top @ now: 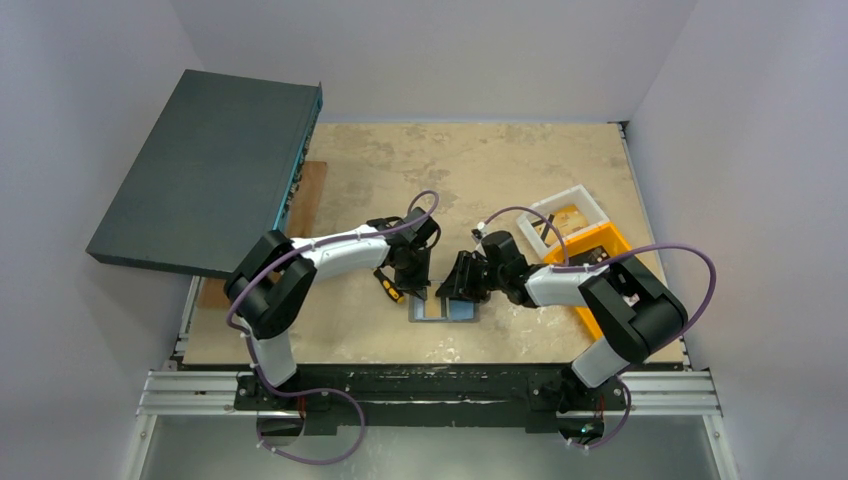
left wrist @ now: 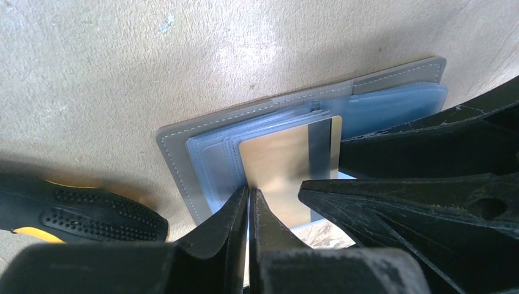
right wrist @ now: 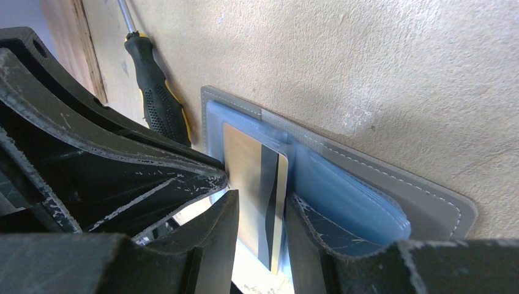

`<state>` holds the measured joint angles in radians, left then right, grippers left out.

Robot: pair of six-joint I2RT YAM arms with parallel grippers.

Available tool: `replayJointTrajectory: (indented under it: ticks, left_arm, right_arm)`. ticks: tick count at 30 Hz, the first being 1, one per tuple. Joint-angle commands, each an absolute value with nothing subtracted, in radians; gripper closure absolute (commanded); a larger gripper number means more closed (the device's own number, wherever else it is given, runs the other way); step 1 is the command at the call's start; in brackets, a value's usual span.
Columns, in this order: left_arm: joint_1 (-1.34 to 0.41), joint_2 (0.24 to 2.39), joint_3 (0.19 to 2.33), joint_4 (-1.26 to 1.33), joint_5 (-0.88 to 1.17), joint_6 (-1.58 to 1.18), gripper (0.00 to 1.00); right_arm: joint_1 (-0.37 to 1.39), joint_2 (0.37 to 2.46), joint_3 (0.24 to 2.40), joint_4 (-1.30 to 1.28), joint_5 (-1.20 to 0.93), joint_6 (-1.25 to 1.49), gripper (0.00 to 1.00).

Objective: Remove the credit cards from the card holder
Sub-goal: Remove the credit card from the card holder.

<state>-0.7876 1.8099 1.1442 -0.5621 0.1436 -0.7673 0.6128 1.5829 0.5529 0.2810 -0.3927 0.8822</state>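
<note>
The card holder lies open and flat on the desk, at 6 o'clock from the desk's middle and close to the near edge, grey outside down and pale blue pockets up. A gold card with a dark stripe stands partway out of one pocket, tilted up off the holder. The left tool is clenched on this card, its two fingers pressed almost together at the middle of the card's left edge. The right tool comes in from 3 o'clock with its fingers apart, one on each side of the card; the finger on the far side rests on the blue pocket, and whether either finger presses the card cannot be told. A screwdriver with a black and yellow handle lies just beside the holder at 9 o'clock. A large dark flat box hangs over the desk's corner at 10 o'clock, and an orange bin sits at 3 o'clock by the right arm.
</note>
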Motion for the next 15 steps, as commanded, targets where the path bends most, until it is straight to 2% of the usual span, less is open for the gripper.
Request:
replayJointTrajectory:
  ticks: [1,15]
  left_arm:
    - [-0.802,1.868,1.154,-0.555,0.134,-0.792,0.99]
    - [-0.800,1.896,1.134,-0.573,0.107,-0.810,1.00]
  right_arm:
    - [0.607,1.609,0.504,0.239,-0.347,0.858,0.65]
    - [0.495,1.604,0.379,0.506,-0.570,0.903,0.65]
